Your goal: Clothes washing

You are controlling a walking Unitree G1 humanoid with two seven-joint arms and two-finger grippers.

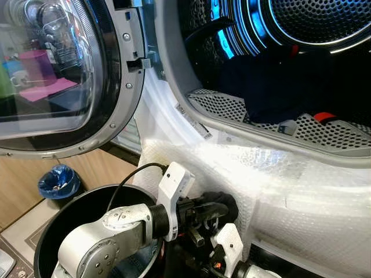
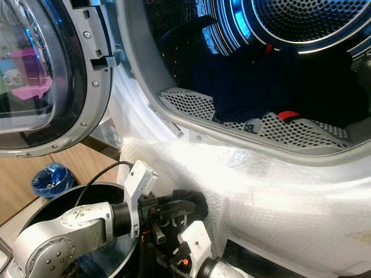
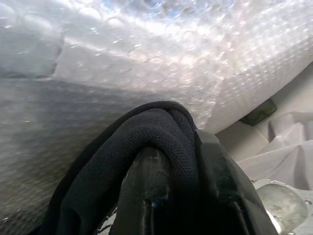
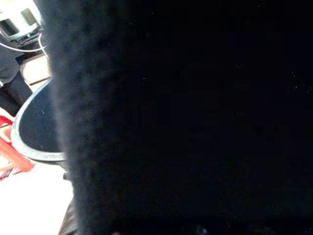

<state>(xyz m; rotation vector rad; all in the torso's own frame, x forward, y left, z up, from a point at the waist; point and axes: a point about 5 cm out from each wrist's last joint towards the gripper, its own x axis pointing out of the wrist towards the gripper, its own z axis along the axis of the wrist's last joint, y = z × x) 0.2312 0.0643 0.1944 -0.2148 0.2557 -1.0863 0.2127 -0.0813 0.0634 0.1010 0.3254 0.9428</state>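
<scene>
The washing machine's door stands swung wide to the left. Dark blue clothes lie inside the drum, with a small red piece on the perforated lip. Below the opening, my left gripper is shut on a black garment pressed against the bubble-wrapped front. In the left wrist view the black cloth drapes over one finger. My right wrist sits just beneath the left gripper. Dark cloth blocks the right wrist view.
A black round basket stands under my left arm, with denim inside. A blue bag-lined bin sits on the floor to the left, beside wooden panelling. The basket rim also shows in the right wrist view.
</scene>
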